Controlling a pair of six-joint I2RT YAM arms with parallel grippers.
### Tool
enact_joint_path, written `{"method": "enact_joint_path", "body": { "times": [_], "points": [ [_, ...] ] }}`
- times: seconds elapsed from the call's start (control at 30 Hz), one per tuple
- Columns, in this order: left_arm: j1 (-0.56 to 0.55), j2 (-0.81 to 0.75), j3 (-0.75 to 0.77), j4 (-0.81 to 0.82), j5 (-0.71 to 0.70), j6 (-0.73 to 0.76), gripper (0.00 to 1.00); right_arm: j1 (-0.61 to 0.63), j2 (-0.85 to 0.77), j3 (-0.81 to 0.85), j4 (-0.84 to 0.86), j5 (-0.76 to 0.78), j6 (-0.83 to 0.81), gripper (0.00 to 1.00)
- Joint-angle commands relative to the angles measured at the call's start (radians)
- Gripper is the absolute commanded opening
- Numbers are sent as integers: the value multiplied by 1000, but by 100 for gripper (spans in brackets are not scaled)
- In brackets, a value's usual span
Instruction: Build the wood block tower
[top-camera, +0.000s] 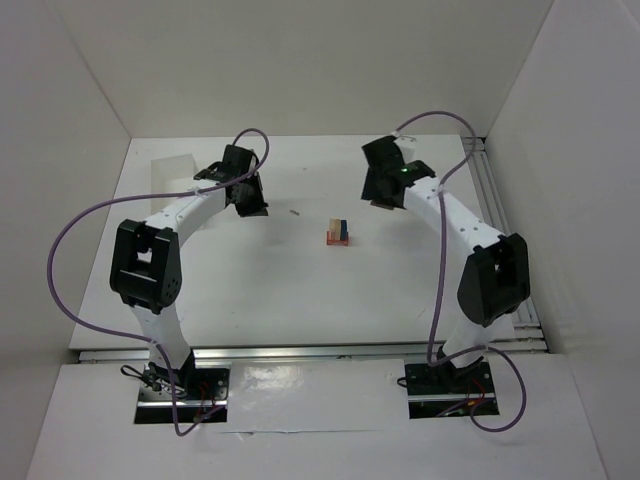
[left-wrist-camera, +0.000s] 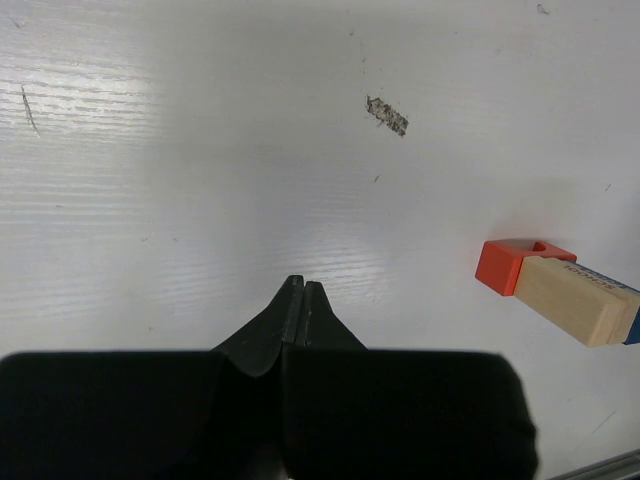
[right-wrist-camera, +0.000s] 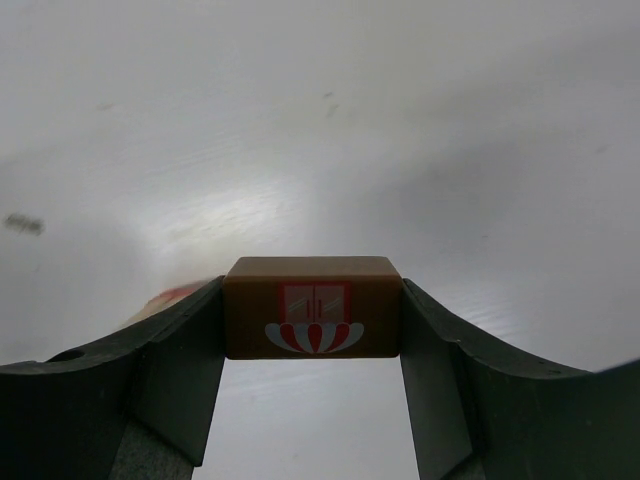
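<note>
The right claw (right-wrist-camera: 312, 325) pinches a brown block (right-wrist-camera: 312, 300) by its two ends (red-and-white print facing the wrist camera), on an arm bent at the elbow and angled inward over the worktop (top-camera: 290, 290). The left claw (left-wrist-camera: 302, 297) is pressed together on nothing, its arm folded likewise. Between them, apart from both, the small tower (top-camera: 338, 234) sits mid-worktop, its orange-red block (left-wrist-camera: 505, 265) touching a pale wood block (left-wrist-camera: 572, 298).

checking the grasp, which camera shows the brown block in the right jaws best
Right wrist view: the brown block fills the middle, clamped between the jaws, its red and white print facing the camera. In the top external view the right gripper hides most of it. The left wrist view does not show it.
</note>
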Motion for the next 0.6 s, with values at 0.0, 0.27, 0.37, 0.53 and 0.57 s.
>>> {"method": "enact_joint_path", "body": {
  "times": [0.0,0.27,0.37,0.53,0.57],
  "points": [
    [6,-48,-5,25,12,-7,0,-132,-29,-43,61,-37,-28,51],
    [6,-48,-5,25,-7,-7,0,-182,55,-44,115,-123,-37,51],
    [6,-48,-5,25,-7,-7,0,-130,14,-30,115,-94,-49,51],
    [6,-39,-5,25,4,-7,0,18,5,32,76,-37,-49,51],
    [6,-39,-5,25,4,-7,0,34,5,42,76,-49,-49,51]
  ]
}}
